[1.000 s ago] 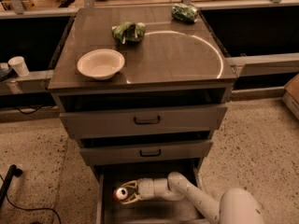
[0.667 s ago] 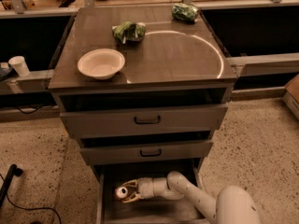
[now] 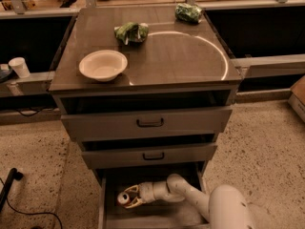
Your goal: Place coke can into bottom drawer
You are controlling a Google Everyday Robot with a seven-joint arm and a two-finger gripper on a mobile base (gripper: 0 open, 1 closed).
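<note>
While in bottom drawer (image 3: pixel 153 215), coke can (image 3: pixel 123 199) between jaws of gripper (image 3: pixel 130 197)

Middle drawer (image 3: pixel 152 155) overhangs end effector (image 3: pixel 127 198) in bottom drawer (image 3: pixel 159 213).

You've got a white bowl (image 3: pixel 103 66) left on the cabinet top (image 3: pixel 176 56), a green bag (image 3: pixel 131 32) behind it, another green bag (image 3: pixel 188 12) far right, and a white cup (image 3: pixel 19 67) far left. The gripper (image 3: pixel 125 198) is near, bottom centre.

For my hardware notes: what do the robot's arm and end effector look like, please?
The arm is smooth, rounded and white, with a bulky white shell nearest the camera. The end effector, in the bottom drawer, has two tan fingers on a white wrist. No cables or markings show.
</note>
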